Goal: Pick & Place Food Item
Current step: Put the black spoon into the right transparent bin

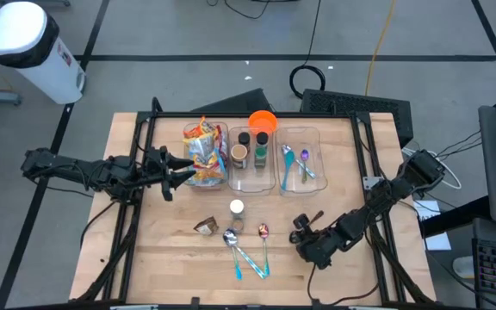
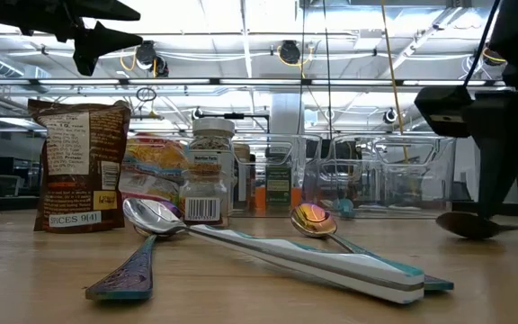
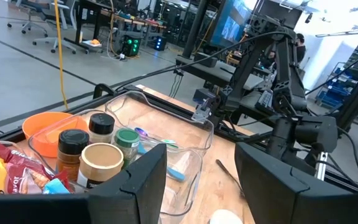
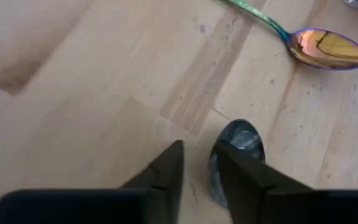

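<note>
A brown snack packet (image 1: 205, 226) and a small spice jar (image 1: 237, 212) stand on the table's middle; both also show in the low view, the packet (image 2: 79, 166) left of the jar (image 2: 209, 184). A colourful chip bag (image 1: 203, 151) sits in the left clear bin. My left gripper (image 1: 177, 172) is open and empty, high above the table beside that bin. My right gripper (image 1: 304, 234) hangs low at the near right with a narrow gap between its fingers, over a dark spoon (image 4: 241, 140) that lies on the wood. My right gripper points down at the dark spoon's bowl (image 4: 244, 134). One finger (image 4: 238, 177) covers the bowl's edge. I cannot tell whether it touches the spoon, which lies on the table (image 2: 470, 225).
Three clear bins stand in a row at the far side: the middle bin (image 1: 252, 159) holds jars, the right bin (image 1: 300, 164) holds spoons. An orange bowl (image 1: 263, 120) sits behind them. Two iridescent spoons (image 1: 231, 239) (image 1: 263, 231) lie near the front.
</note>
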`<state>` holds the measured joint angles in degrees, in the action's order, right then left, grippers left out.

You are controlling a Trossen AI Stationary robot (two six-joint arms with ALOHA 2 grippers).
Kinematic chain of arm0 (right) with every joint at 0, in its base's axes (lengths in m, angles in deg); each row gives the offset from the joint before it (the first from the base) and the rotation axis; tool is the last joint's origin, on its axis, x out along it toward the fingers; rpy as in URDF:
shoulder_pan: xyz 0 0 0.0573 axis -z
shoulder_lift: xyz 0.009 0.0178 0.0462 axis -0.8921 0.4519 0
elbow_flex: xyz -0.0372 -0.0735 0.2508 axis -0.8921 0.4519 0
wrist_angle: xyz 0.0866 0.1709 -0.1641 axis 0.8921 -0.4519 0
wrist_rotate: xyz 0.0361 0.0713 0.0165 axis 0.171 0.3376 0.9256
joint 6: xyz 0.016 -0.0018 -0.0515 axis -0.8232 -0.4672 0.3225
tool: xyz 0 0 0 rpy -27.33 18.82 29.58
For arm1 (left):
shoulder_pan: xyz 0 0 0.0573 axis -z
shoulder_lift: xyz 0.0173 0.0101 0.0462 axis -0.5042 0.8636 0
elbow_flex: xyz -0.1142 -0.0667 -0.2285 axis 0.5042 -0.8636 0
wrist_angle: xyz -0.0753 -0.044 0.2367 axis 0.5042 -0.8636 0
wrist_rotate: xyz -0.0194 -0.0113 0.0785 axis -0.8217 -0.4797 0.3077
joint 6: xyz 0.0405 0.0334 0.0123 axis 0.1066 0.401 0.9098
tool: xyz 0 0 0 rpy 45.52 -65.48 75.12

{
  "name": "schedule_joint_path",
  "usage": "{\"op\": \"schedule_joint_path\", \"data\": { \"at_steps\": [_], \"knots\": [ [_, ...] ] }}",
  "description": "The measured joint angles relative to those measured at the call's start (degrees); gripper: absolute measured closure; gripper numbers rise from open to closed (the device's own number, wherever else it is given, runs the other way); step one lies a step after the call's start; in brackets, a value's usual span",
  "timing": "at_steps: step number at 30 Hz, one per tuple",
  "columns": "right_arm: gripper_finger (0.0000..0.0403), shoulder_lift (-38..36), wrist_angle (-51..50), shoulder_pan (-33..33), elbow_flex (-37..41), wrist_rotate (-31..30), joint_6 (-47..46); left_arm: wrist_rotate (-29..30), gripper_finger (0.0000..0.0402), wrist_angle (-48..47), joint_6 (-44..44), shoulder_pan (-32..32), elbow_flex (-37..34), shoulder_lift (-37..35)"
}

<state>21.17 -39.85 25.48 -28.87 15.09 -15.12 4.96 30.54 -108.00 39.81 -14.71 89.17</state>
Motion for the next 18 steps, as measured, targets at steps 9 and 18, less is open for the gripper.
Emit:
{"op": "schedule_joint_path", "data": {
  "at_steps": [9, 18],
  "knots": [
    [0.0192, -1.1, 2.4, -0.4, 0.0, -0.1, -2.9, 0.0, 0.0204, 0.0, -0.1, 0.0, 0.0, 0.0],
    [0.0180, -8.7, -4.1, 0.9, 0.5, 0.0, -4.0, 0.0, 0.0204, 0.0, -0.1, 0.0, 0.0, 0.0]
  ]
}}
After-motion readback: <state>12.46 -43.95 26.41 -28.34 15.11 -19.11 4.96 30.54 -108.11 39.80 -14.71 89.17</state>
